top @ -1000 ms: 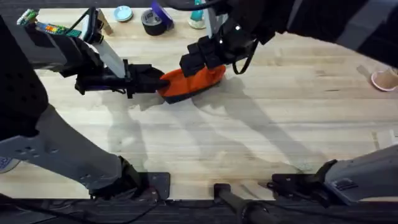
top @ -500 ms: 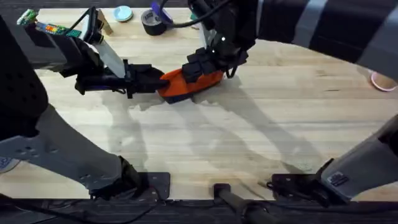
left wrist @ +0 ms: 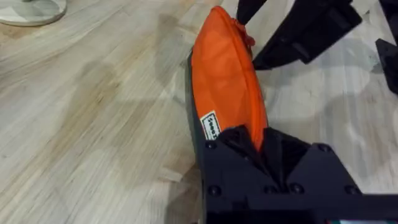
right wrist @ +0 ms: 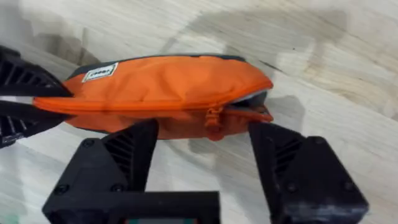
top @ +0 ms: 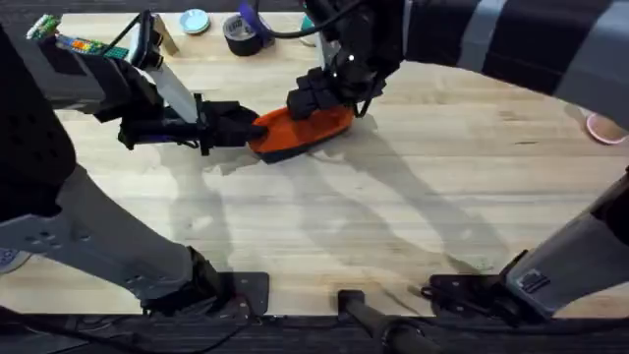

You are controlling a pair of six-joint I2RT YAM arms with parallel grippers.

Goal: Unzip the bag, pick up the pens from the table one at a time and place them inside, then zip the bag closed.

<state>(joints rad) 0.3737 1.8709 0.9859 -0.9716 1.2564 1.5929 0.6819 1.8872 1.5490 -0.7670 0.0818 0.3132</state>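
The bag (top: 298, 131) lies on the table (top: 413, 197) — its zipper pull (right wrist: 214, 116) sits between the right gripper (right wrist: 202, 146)'s spread fingers, ungrasped. Close off-centre and they pinch fabric, missing the tab. The left gripper (left wrist: 264, 146) clamps the pouch's end — a hard tug could slip it.

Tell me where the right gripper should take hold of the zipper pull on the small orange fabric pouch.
Pinch the little orange zipper pull hanging near the open end of the small orange fabric pouch, coming from above along the seam. The left gripper pins the far end, so the right gripper, open astride it, can likely drag it.
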